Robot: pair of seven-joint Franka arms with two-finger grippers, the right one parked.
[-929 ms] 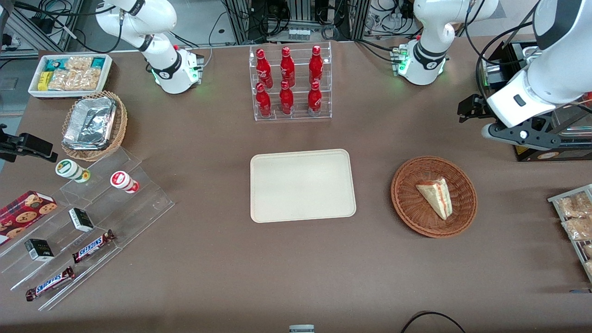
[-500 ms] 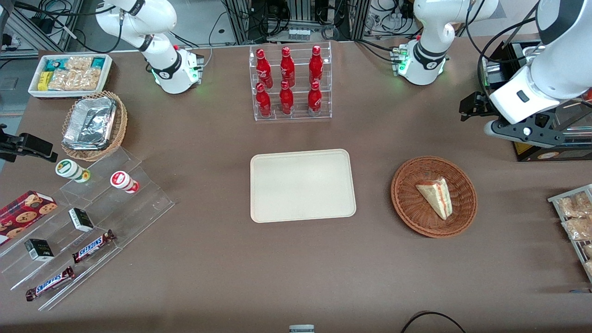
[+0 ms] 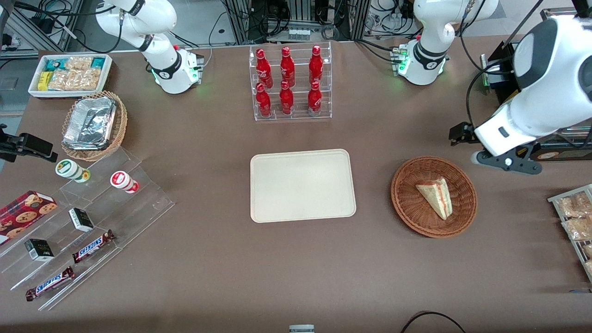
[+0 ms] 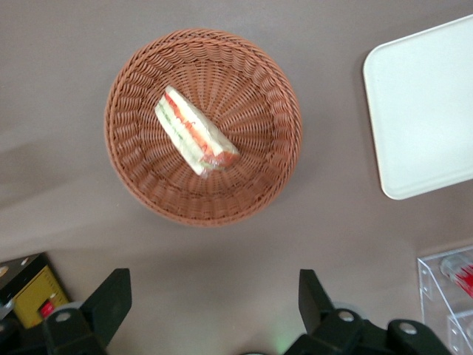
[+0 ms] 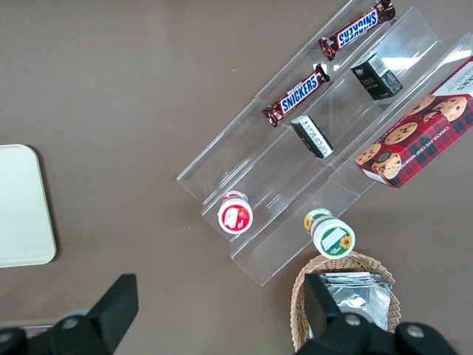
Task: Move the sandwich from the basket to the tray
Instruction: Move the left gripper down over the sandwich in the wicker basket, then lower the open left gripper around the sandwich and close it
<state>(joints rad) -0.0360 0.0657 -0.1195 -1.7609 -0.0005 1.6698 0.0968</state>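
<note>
The sandwich (image 3: pixel 436 196) (image 4: pixel 194 133), a wrapped pale wedge with red and green filling stripes, lies in the round reddish-brown wicker basket (image 3: pixel 407 203) (image 4: pixel 251 185). The cream tray (image 3: pixel 302 185) (image 4: pixel 429 111) lies flat on the table beside the basket, toward the parked arm's end, with nothing on it. My gripper (image 3: pixel 506 163) (image 4: pixel 213 296) hangs high over the table, a little farther from the front camera than the basket and toward the working arm's end. It is open, its fingers (image 4: pixel 112 294) wide apart with only bare table between them.
A clear rack of red bottles (image 3: pixel 290 83) stands farther from the front camera than the tray. A black box (image 3: pixel 550 152) sits beside the gripper at the table's edge. Snack packets (image 3: pixel 573 217) lie at the working arm's end.
My gripper has moved nearer to the front camera and toward the basket, swinging in from the black box at the table's edge. The sandwich, basket and tray have not moved.
</note>
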